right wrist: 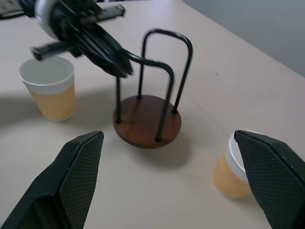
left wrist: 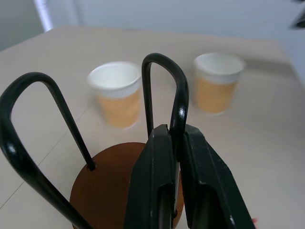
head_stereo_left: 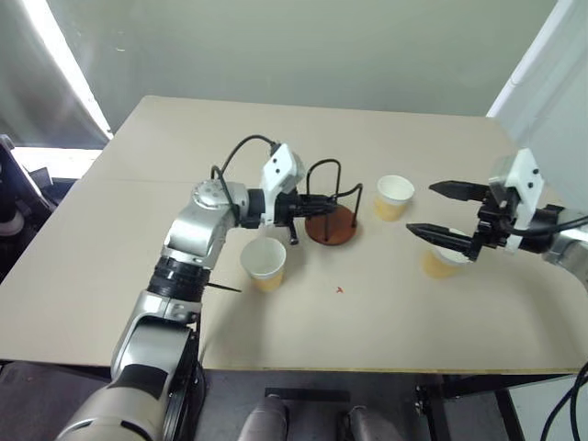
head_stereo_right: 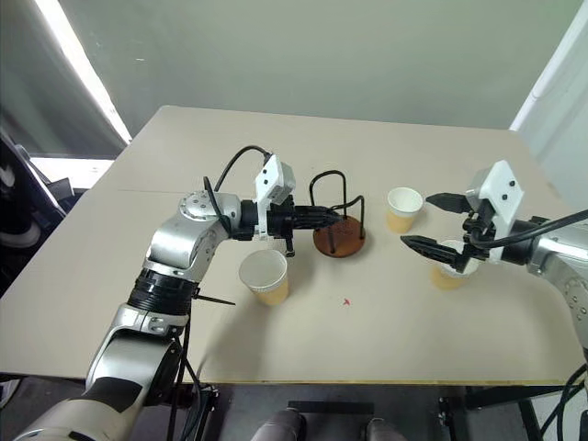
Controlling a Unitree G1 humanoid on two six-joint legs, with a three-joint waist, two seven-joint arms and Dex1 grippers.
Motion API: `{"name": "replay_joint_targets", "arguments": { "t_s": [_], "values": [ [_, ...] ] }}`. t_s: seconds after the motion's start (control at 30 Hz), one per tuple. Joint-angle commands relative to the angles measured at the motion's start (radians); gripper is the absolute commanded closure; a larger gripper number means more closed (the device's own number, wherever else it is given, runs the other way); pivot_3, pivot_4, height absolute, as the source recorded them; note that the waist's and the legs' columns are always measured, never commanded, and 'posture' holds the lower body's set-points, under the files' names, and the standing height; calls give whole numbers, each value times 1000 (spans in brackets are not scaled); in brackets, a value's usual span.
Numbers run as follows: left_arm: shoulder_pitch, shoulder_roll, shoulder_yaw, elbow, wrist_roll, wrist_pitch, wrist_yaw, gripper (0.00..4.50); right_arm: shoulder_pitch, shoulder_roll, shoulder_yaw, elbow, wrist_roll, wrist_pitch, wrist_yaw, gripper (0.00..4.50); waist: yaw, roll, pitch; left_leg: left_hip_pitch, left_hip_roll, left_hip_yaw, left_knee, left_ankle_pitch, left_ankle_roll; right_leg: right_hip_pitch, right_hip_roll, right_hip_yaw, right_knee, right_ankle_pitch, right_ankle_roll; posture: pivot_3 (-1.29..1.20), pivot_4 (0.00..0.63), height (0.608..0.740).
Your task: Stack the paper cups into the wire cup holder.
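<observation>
The left gripper has its jaws pinched on one of the black wire loops of the wire cup holder, the two fingers pressed either side of the loop just below its bend, as the left wrist view shows plainly. The holder stands near the middle of the table, its reddish-brown disc flat on the top and its loops rising straight up — so its long axis is upright and its open end faces the ceiling.

No cup is in the holder yet. Three paper cups stand upright, mouths up: one near cup just left of and nearer than the holder, a far cup to its right, and a right cup nearer the table's right edge. The right gripper hangs with its jaws spread wide, one finger on the far side and one on the near side, above the right cup and not touching it (the near finger partly covers the cup's rim in the head views).

This looks like the steadying step: the left arm holds the holder in place, or is about to shift it, while the right prepares to fetch a cup. The next move probably calls for the right gripper to drop around the right cup, close gently on its tapered wall without crushing it, lift it, and lower it base first between the loops — keeping the cup's axis in line with the holder's.
</observation>
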Motion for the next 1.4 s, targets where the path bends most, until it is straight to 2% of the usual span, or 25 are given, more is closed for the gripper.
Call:
{"name": "replay_joint_targets", "arguments": {
  "t_s": [0.03, 0.4, 1.03, 1.17, 1.4],
  "values": [
    [-10, 1, -18, -95, -37, 28, -27, 4452, 11, -30, -75, -53, 22, 3, 2, 0, 0, 0, 0, 0, 0, 0, 0, 0, 0, 0, 0, 0, 0, 0, 0, 0, 150, 740],
    [72, 46, -108, -239, -84, 119, -101, 4452, 94, -115, -190, -98, 56, 37, 31, 0, 1, 0, 0, 0, 0, 0, 0, 0, 0, 1, 0, 0, 0, -1, 2, 0, 150, 740],
    [176, 59, -199, -299, -64, 118, -97, 4452, 96, -112, -174, -106, 53, 25, 21, 0, 1, 0, 0, 2, 0, 0, 2, -1, 1, 3, 0, 1, 1, -1, 2, 0, 150, 740],
    [188, 68, -209, -312, -91, 142, -119, 3361, 98, -113, -171, -105, 48, 22, 23, 0, 0, 0, 0, 3, 0, 0, 2, -1, 1, 4, 0, 1, 1, -1, 2, 0, 150, 740],
    [191, 79, -207, -335, -91, 136, -117, 910, 99, -113, -168, -105, 44, 19, 24, 0, 0, 0, 0, 3, 0, 0, 2, -1, 1, 4, 0, 1, 1, -1, 2, 0, 150, 740]
  ]
}}
